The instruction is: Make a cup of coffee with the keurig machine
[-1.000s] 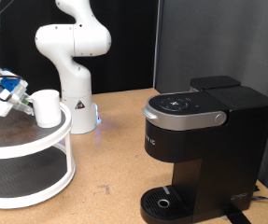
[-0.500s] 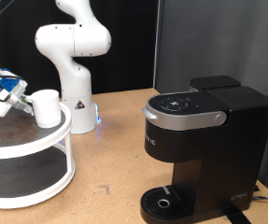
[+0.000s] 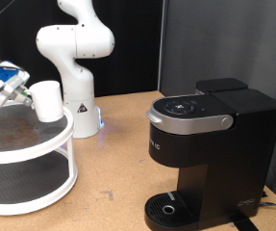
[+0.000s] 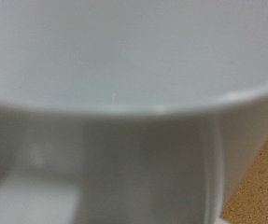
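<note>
The gripper sits at the exterior view's left edge, right up against the left side of the cup. I cannot tell whether its fingers are spread or pinching, since the cup hides the contact. The cup looks upright, over the top tier of a white two-tier round rack, near the rack's right rim. Whether its base touches the tier is unclear.

The wrist view is blurry and almost filled by the cup's white wall and rim, very close to the camera, with a sliver of brown speckled table at one corner.

The coffee machine stands at the exterior view's right on the table, well apart from the cup, lid down, round drip base with nothing on it. A second white robot arm stands behind the rack.
</note>
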You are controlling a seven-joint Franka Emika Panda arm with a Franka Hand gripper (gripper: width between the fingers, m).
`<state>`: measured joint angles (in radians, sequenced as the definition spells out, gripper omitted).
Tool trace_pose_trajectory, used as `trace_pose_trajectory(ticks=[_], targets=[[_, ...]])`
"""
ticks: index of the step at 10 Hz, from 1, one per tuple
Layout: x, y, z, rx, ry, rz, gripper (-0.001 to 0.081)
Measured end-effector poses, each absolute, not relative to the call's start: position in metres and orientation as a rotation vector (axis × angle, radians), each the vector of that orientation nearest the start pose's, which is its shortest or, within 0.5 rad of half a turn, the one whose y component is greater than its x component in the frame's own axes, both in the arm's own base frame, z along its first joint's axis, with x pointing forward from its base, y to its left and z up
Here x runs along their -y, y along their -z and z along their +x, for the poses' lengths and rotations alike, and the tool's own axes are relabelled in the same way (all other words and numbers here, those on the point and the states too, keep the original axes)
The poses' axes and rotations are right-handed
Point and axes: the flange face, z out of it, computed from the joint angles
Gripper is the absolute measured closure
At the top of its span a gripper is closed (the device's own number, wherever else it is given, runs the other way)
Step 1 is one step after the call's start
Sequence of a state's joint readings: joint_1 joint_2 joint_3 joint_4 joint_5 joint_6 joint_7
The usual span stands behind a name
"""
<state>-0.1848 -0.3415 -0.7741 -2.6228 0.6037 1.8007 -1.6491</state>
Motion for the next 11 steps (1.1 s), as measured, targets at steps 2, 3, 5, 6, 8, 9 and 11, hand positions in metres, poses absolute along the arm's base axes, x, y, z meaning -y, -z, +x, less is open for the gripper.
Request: trace_pose_trajectory(ticks=[2, 3, 5, 6, 8, 9, 11], targets=[[0.244, -0.342, 0.267, 0.507, 0.707, -2.218, 0.0743], [0.244, -0.341, 0.266, 0.503, 0.705, -2.217, 0.0743], [0.235, -0.337, 0.274, 0.396, 0.748, -2.224, 0.0743], [0.223, -0.336, 0.284, 0.321, 0.796, -2.236, 0.0743], [0.197, -0.340, 0.306, 0.200, 0.847, -2.269, 0.0743], [0.184, -0.343, 0.316, 0.173, 0.860, -2.277, 0.0743], [0.157, -0.349, 0.335, 0.188, 0.874, -2.278, 0.0743]])
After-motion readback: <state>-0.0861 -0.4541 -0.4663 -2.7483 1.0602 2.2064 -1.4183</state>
